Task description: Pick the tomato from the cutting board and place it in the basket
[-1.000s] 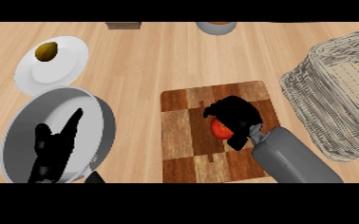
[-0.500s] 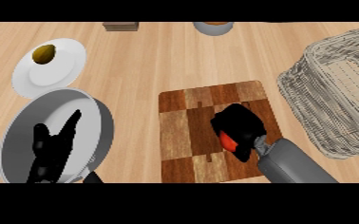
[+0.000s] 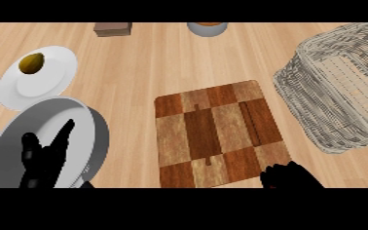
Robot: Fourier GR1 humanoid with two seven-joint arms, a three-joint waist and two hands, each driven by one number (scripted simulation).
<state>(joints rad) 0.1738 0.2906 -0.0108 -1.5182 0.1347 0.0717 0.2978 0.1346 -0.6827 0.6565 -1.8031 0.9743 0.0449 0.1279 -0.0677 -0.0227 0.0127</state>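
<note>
While the right hand shows only as dark fingertips at the cutting board's near right corner, its grasp cannot be determined, and the tomato is not visible. Presumably the hand carries it. The basket lies right of the board, beyond this hand. Left of the board, the left hand rests with fingers spread.
</note>
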